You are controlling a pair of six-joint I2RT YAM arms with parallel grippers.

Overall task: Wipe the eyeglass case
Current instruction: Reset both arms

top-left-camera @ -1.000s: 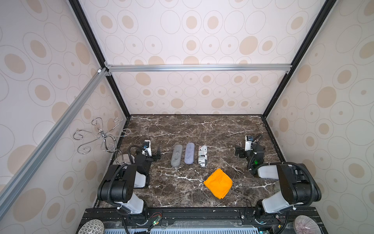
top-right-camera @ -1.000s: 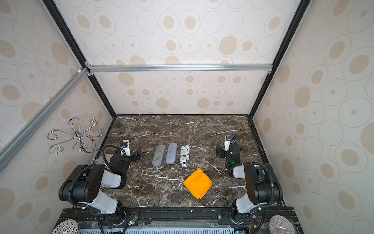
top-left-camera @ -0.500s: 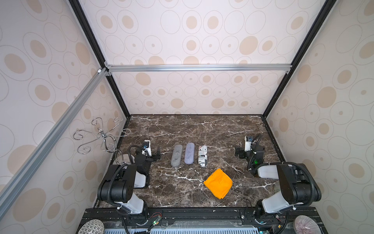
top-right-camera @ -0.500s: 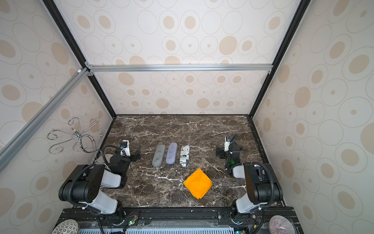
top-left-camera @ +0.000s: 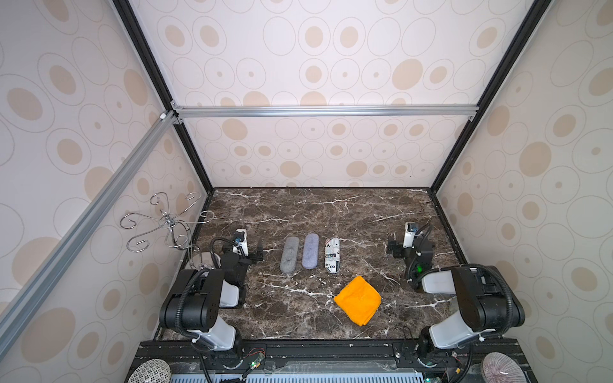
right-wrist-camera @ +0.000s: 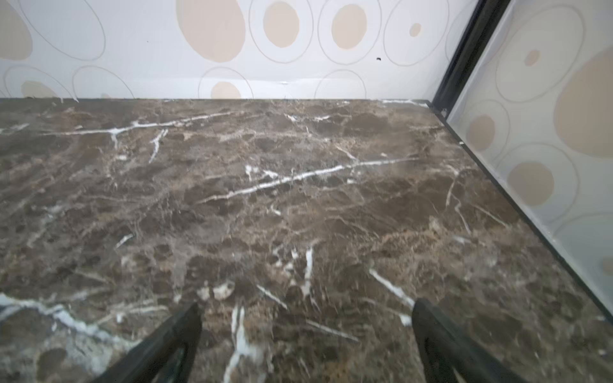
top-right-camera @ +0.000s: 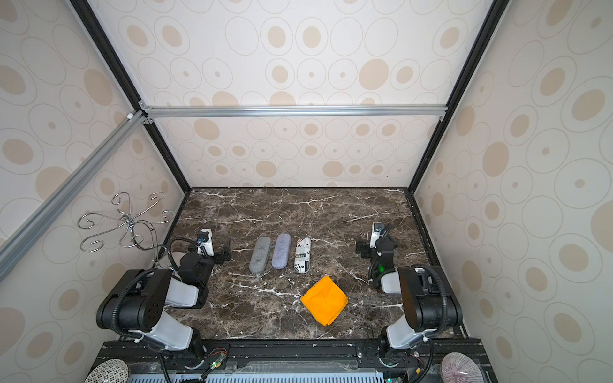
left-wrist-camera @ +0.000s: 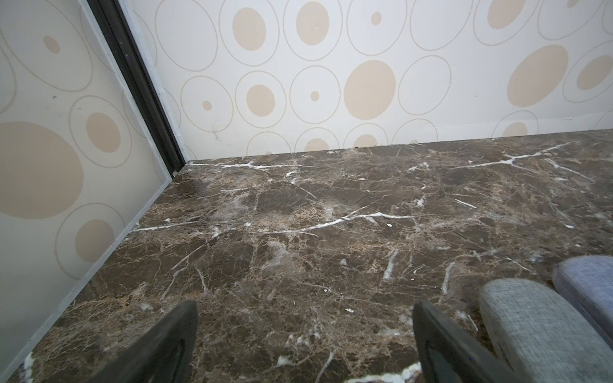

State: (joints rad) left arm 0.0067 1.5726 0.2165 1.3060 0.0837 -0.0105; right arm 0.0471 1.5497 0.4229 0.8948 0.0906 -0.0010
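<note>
Near stillness — only the right arm has shifted slightly since a second ago. Grey eyeglass case (top-left-camera: 289, 254), blue eyeglass case (top-left-camera: 310, 251) and newsprint eyeglass case (top-left-camera: 332, 255) lie side by side between the arms, orange cloth (top-left-camera: 357, 300) near them; left gripper (left-wrist-camera: 305, 306) and right gripper (right-wrist-camera: 306, 305) hold fingers wide apart, empty.

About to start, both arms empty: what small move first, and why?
Probably swing the right gripper toward the orange cloth: the gripper is open and empty, the cloth lies folded and untouched nearer that arm, and the eyeglass cases cannot be wiped without it.
</note>
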